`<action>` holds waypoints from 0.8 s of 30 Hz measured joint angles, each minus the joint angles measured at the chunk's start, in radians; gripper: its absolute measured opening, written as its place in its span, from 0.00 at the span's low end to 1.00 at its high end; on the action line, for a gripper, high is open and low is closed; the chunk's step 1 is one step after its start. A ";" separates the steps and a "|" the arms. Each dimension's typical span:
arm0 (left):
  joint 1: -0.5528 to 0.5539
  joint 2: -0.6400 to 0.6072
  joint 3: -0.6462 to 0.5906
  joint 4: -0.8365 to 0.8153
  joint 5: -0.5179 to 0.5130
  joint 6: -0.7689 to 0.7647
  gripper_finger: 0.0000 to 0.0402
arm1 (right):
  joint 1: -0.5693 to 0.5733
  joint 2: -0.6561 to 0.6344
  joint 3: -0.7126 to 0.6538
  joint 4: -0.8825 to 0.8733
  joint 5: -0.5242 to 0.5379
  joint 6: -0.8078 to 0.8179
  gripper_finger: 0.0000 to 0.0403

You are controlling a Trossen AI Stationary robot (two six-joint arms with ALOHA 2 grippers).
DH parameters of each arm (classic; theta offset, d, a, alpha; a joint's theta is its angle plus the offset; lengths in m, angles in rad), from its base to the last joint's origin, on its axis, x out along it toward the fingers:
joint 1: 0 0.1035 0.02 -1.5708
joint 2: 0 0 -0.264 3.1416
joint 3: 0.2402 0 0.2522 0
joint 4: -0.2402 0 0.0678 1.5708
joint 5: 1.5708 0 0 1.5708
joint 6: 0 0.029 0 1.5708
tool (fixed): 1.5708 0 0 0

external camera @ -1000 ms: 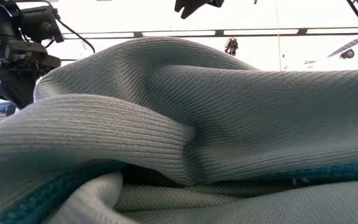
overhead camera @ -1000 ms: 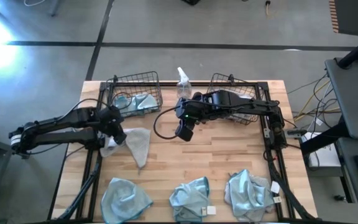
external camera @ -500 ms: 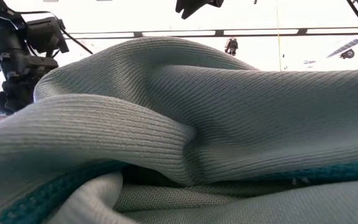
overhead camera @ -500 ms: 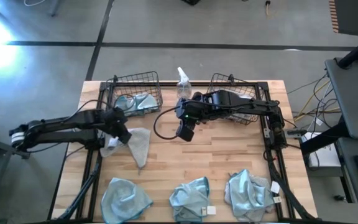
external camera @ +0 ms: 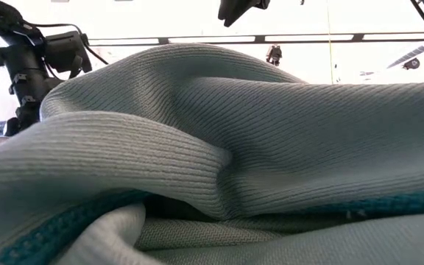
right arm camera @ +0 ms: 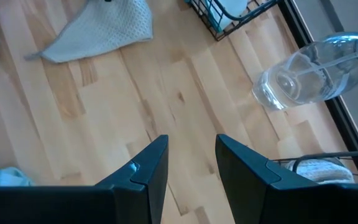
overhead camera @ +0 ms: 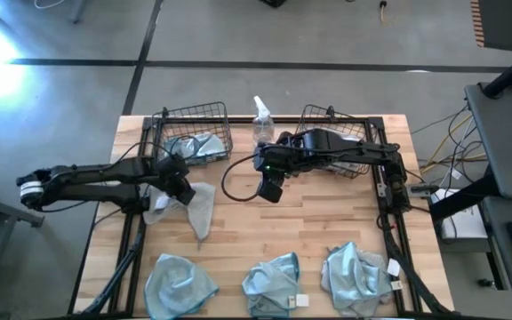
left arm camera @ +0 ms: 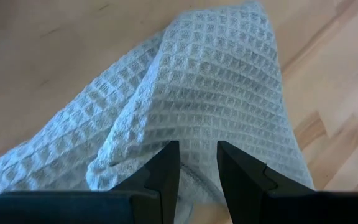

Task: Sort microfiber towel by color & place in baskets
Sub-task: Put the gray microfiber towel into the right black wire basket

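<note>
A pale grey-white towel [overhead camera: 196, 204] lies spread flat on the table left of centre; it also shows in the left wrist view [left arm camera: 216, 93]. My left gripper [overhead camera: 182, 188] is low over the towel's middle, narrowly open, its fingertips [left arm camera: 197, 165] on either side of a small fold. My right gripper [overhead camera: 269, 188] hangs open and empty above bare wood at mid-table [right arm camera: 191, 162]. Three teal-blue towels [overhead camera: 178, 284] [overhead camera: 274, 284] [overhead camera: 354, 276] lie bunched along the near edge. One fills the low view [external camera: 234, 162]. Two wire baskets [overhead camera: 192, 124] [overhead camera: 327, 114] stand at the far edge. My left gripper comes at the grey-white towel from above and slants toward the table's right. Its fingers [left arm camera: 166, 168] stand close over a fold [left arm camera: 191, 177] in the cloth. I cannot tell whether they touch it. The towel lies slack on the table.
The left basket holds a teal towel [overhead camera: 201, 145]. The right basket holds a pale cloth [right arm camera: 319, 168]. A clear spray bottle [overhead camera: 261, 120] stands between the baskets, just beyond my right gripper. Bare wood lies between the grey-white towel and the near row.
My left gripper has moved toward the table's right edge, from the grey-white towel's left part to over its middle. My right gripper has shifted slightly toward the right edge. The towel has stayed where it was.
</note>
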 joint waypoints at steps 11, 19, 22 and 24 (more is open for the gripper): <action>-0.014 0.131 0.001 0.193 0.054 0.016 0.23 | 0.000 0.000 0.000 -0.025 0.000 -0.048 0.32; -0.034 0.243 0.002 0.245 0.056 0.036 0.23 | 0.000 0.000 0.000 -0.077 0.000 -0.057 0.32; -0.034 0.283 0.006 0.253 0.050 0.035 0.23 | 0.000 0.000 0.000 -0.085 0.000 -0.058 0.32; -0.034 0.306 0.008 0.257 0.042 0.031 0.23 | 0.000 0.000 0.000 -0.096 0.000 -0.058 0.32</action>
